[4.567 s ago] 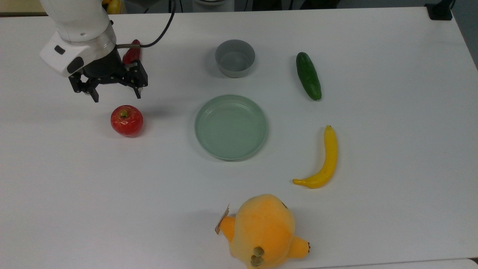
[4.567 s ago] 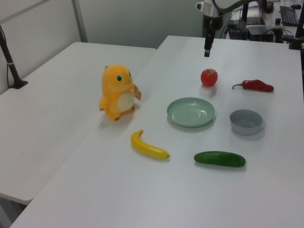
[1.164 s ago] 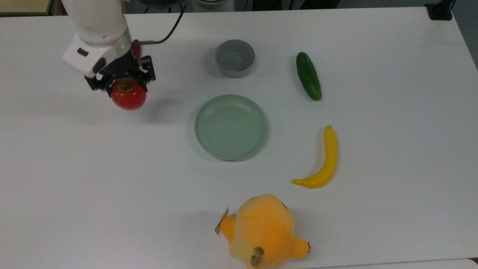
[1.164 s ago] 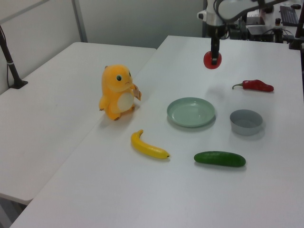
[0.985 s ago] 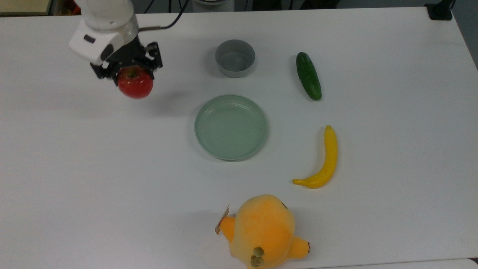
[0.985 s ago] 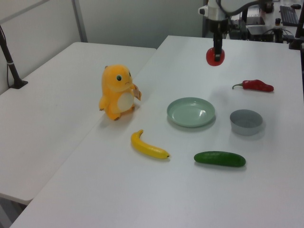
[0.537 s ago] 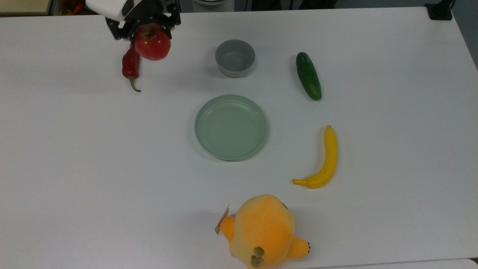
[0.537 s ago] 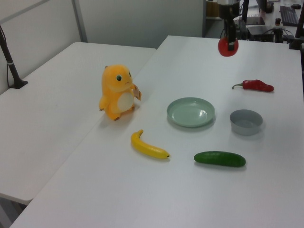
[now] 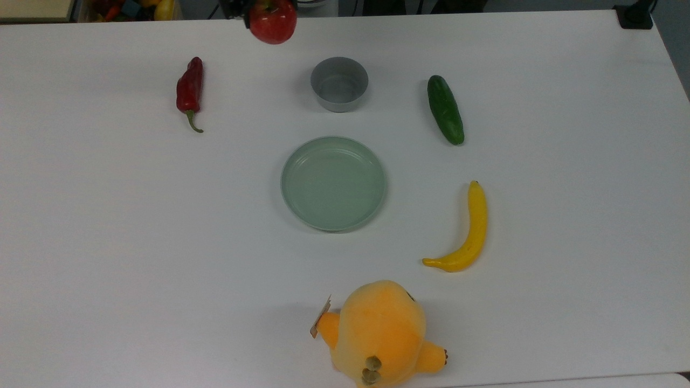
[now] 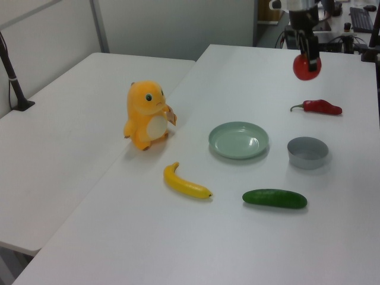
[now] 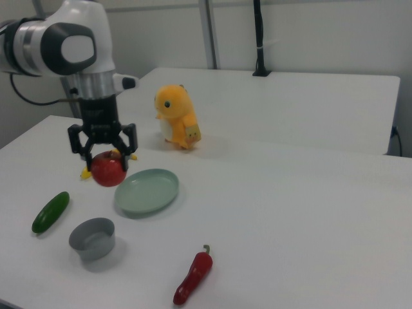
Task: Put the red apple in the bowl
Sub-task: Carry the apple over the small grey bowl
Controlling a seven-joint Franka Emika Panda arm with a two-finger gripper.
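Since half a second ago, we log the red apple (image 11: pixel 108 169) carried nearer the bowl (image 11: pixel 93 237); chili pepper (image 11: pixel 193 277) and plate (image 11: pixel 147 190) lie nearby; pincer (image 11: pixel 103 153) clamped around apple.

I am looking at a robotics lab. A plain white laminate bench (image 9: pixel 108 242) stands flush against a second white table (image 10: pixel 59 113) in the left view, under bare pale walls. Beyond the bench's far edge in the left view, dark desks carry a black keyboard (image 10: pixel 360 18) and cables. A black pole on a clamp base (image 11: pixel 259 38) rises at the second table's far edge in the right view. The white jointed robot arm (image 11: pixel 71 45) works over the bench.
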